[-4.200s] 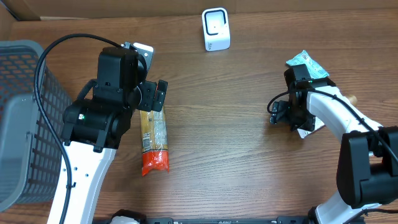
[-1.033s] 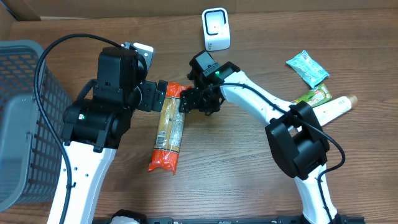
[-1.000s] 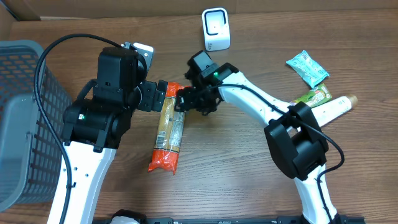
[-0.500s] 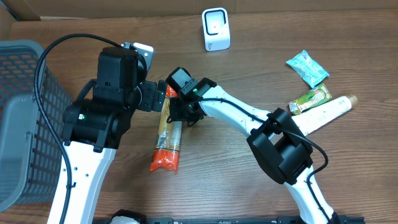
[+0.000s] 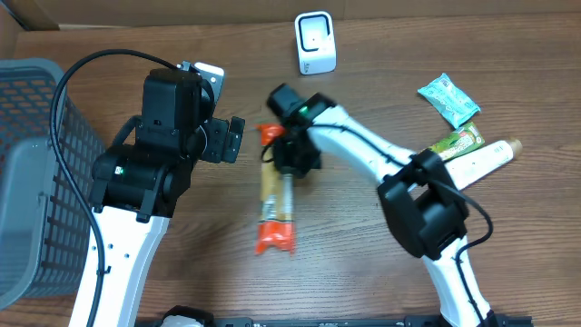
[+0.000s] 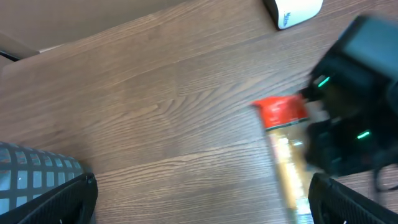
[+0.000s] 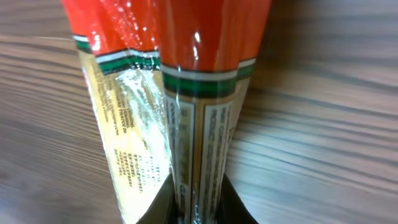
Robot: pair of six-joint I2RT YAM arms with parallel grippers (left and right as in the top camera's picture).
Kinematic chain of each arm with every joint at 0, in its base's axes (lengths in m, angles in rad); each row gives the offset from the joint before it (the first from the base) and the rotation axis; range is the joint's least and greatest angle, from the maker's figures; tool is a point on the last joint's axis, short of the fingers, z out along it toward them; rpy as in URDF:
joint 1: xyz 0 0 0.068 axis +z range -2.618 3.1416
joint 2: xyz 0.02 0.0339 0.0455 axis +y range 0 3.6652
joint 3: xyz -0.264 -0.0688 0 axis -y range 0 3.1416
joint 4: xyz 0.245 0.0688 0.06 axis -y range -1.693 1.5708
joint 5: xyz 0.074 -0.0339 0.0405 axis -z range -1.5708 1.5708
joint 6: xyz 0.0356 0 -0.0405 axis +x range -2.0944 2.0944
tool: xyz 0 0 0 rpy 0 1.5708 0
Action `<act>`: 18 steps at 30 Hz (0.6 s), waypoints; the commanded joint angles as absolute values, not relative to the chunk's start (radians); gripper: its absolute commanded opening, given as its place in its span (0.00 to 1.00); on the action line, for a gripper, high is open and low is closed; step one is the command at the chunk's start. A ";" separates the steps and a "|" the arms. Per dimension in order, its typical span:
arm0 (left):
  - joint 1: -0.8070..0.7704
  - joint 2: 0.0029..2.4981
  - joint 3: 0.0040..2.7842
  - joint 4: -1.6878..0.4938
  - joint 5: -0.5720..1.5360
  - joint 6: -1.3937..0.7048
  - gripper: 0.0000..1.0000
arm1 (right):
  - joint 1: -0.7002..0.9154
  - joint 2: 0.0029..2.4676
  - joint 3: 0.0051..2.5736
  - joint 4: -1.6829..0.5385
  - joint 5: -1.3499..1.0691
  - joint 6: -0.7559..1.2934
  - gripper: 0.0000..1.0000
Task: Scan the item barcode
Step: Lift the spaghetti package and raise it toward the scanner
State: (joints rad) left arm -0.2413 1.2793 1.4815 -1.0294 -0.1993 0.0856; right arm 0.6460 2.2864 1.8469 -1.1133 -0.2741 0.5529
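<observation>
One gripper attends the packet (image 5: 277, 202) at mid-tabletop. The left gripper (image 5: 236, 139), jaws spread and empty, hangs near the packet's far end without touching it. The right gripper (image 5: 288, 163) is clenched on the packet's upper part. Its long axis runs from far edge to near edge. The scanner (image 5: 315, 43) stands by the far edge, nearer the right arm.

overhead downward, wrists close, packet (image 5: 277, 202) shared
</observation>
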 commanded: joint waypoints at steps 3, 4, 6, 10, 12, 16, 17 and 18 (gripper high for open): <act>-0.242 1.282 1.489 -1.029 -0.210 0.101 1.00 | 0.518 2.266 1.840 -1.285 -0.236 0.332 0.41; -0.242 1.282 1.489 -1.029 -0.210 0.101 1.00 | 0.495 2.266 1.840 -1.316 -0.236 0.301 0.47; -0.242 1.282 1.489 -1.029 -0.210 0.101 0.99 | 0.457 2.263 1.840 -1.347 -0.236 0.252 0.53; -0.242 1.282 1.489 -1.029 -0.210 0.101 1.00 | 0.412 2.212 1.840 -1.323 -0.233 0.155 0.59; -0.242 1.282 1.489 -1.029 -0.210 0.101 1.00 | 0.410 2.171 1.840 -1.287 -0.230 0.082 0.69; -0.242 1.282 1.489 -1.029 -0.210 0.101 0.99 | 0.427 2.126 1.840 -1.202 -0.219 0.017 0.75; -0.242 1.282 1.489 -1.029 -0.210 0.101 1.00 | 0.436 2.126 1.840 -1.177 -0.223 0.001 0.75; -0.242 1.282 1.489 -1.029 -0.210 0.101 1.00 | 0.443 2.127 1.838 -1.158 -0.230 -0.019 0.74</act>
State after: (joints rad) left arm -0.2413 1.2793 1.4815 -1.0294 -0.1997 0.0856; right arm 0.4156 2.1780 1.8381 -1.1854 -0.2249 0.0814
